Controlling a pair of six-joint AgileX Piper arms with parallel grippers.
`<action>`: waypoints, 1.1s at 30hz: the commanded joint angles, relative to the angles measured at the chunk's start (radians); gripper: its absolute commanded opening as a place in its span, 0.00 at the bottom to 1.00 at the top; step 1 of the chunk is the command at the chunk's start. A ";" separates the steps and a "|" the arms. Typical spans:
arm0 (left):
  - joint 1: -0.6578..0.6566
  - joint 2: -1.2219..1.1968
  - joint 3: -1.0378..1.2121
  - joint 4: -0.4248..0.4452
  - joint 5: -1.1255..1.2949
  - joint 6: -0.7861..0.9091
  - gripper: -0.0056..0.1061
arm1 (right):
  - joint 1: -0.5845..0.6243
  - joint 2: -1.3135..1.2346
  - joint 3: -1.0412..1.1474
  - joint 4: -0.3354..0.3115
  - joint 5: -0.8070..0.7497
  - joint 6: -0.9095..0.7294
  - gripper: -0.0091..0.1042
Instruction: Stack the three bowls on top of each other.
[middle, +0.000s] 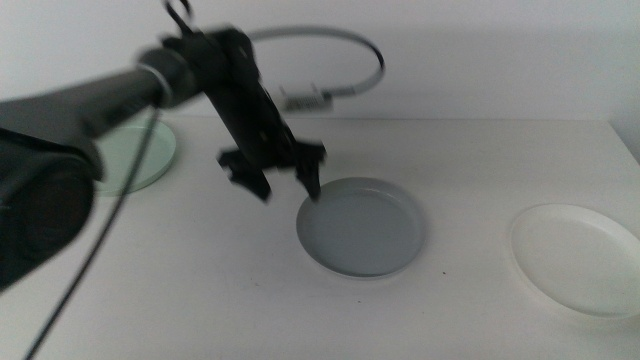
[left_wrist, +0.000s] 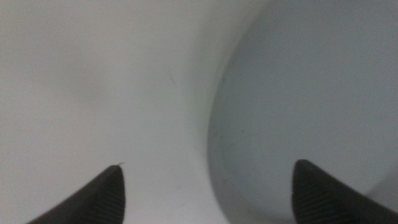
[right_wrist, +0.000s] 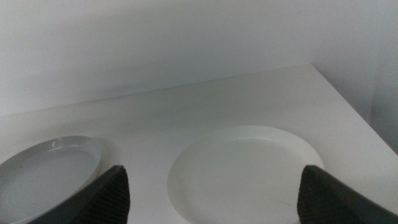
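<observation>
While L gripper (middle: 288, 178) jaws apart straddle grey bowl (middle: 362, 226) rim; R gripper (right_wrist: 211, 186) jaws apart

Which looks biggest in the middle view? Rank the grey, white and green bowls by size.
1. white bowl and grey bowl: alike, unranked.
2. green bowl: smallest-looking, but farther away and partly behind the left arm.

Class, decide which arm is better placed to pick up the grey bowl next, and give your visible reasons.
Left. The left gripper hangs open at the grey bowl, its fingers straddling the left rim. The right gripper waits out of the middle view.
</observation>
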 joint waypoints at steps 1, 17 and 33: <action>0.039 -0.084 -0.038 0.007 0.019 0.008 0.89 | -0.005 -0.004 0.004 -0.005 -0.010 -0.002 0.90; 0.392 -0.374 -0.044 0.258 0.019 -0.050 0.89 | -0.005 -0.004 0.004 -0.005 -0.010 -0.002 0.90; 0.634 0.077 -0.368 0.153 -0.037 0.107 0.89 | -0.005 -0.004 0.004 -0.005 -0.010 -0.002 0.90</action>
